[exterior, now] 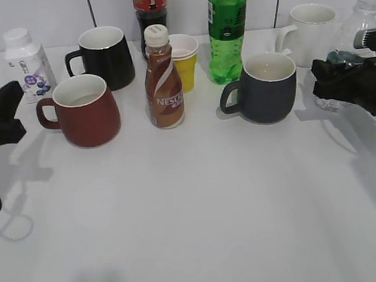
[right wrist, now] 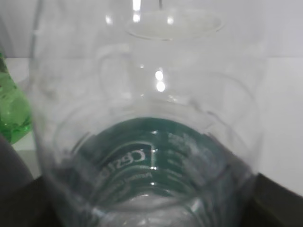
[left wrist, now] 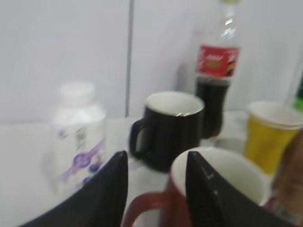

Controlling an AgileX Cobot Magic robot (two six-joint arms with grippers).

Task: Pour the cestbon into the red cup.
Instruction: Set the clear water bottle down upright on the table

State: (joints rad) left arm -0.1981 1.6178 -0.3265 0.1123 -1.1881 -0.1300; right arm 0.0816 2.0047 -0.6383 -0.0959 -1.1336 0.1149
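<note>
The red cup stands left of centre with its loop handle turned to the left. My left gripper hovers just left of that handle, apart from it. In the left wrist view the gripper is open, with the cup and its handle seen beyond the gap. The cestbon stands upright at the far right with no cap on. My right gripper is shut on its body at the dark green label. The bottle fills the right wrist view, with the gripper around it.
A black mug, a small white bottle, a cola bottle, a brown Nescafe bottle, a yellow paper cup, a green soda bottle, a navy-grey mug and a white mug crowd the back.
</note>
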